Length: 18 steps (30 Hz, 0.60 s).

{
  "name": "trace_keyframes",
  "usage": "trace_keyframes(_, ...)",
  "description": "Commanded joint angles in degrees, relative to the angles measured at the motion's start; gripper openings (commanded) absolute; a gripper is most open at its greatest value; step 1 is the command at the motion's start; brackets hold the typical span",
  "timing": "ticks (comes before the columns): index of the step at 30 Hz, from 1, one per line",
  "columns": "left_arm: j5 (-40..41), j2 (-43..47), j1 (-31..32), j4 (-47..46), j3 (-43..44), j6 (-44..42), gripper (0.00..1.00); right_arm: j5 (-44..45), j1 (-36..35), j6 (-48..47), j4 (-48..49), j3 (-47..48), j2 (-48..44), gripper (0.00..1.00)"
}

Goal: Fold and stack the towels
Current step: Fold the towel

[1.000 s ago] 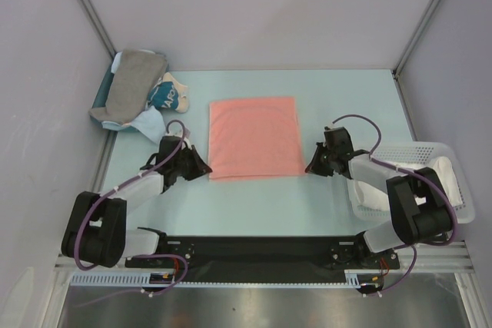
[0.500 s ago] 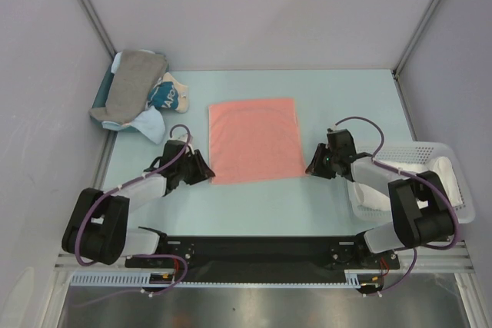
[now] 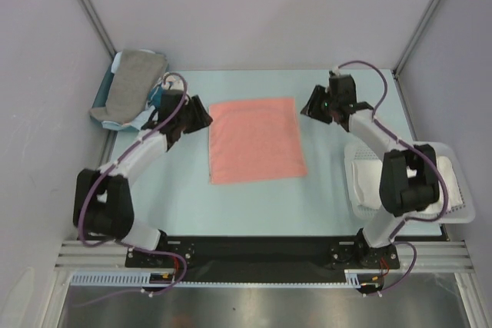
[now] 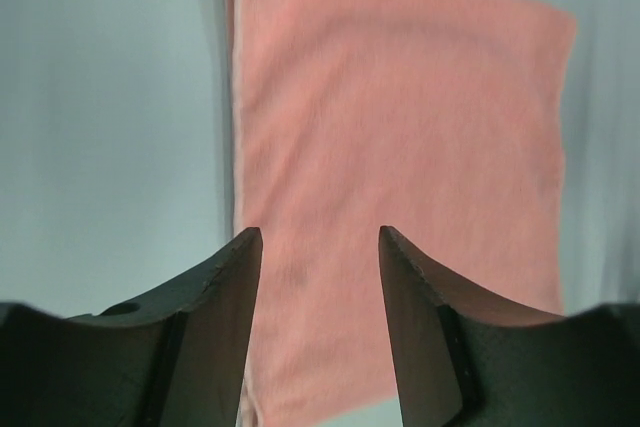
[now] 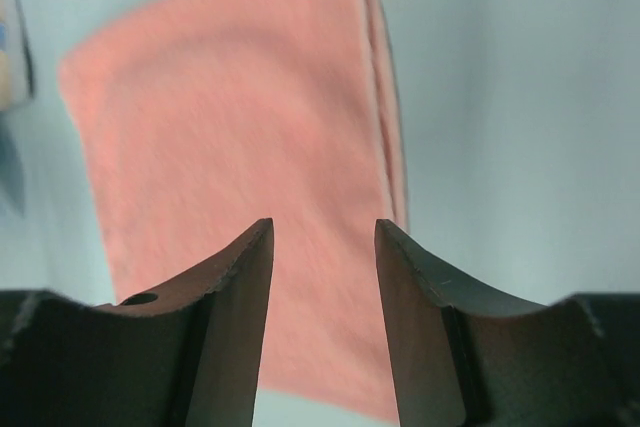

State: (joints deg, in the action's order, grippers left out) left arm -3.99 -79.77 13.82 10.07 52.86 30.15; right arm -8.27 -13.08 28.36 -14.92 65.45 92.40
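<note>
Table carries one salmon-pink towel, flat at its centre and apart from everything else. Basket at the right edge holds a white towel. A grey towel tops a heap at the far left corner.

Left pincer sits just beside the pink towel's far left corner, and right pincer just beside its far right corner. Both stand open and hold nothing.

Step in hand, as judged: approach to the two far corners for a fold. The next move calls for lowering both pincers, closing on the cloth together, then carrying the far edge evenly toward the near edge.

Only the overhead view shows the basket. Only the right wrist view shows a doubled layer along the towel's right edge, suggesting one fold is already made.
</note>
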Motion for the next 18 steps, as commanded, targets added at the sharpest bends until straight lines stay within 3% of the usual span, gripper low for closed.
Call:
trace_keyframes(1, 3.5, -10.6, -1.6, 0.9, 11.0, -3.3, 0.56, 0.2, 0.4, -2.6, 0.6, 11.9, 8.4, 0.50)
trace_keyframes(9, 1.3, -33.0, -4.2, -0.1, 32.9, -4.4, 0.55, -3.9, 2.4, -2.2, 3.1, 33.8, 32.3, 0.49)
trace_keyframes(14, 0.3, -42.2, -4.9, 1.7, 39.7, -4.5, 0.54, -5.6, 2.3, -2.7, 1.2, 44.4, 40.3, 0.49)
trace_keyframes(18, -1.2, -45.6, -5.2, 1.7, 42.0, -4.3, 0.53, -4.9, 2.0, -3.2, -0.3, 47.2, 43.2, 0.49)
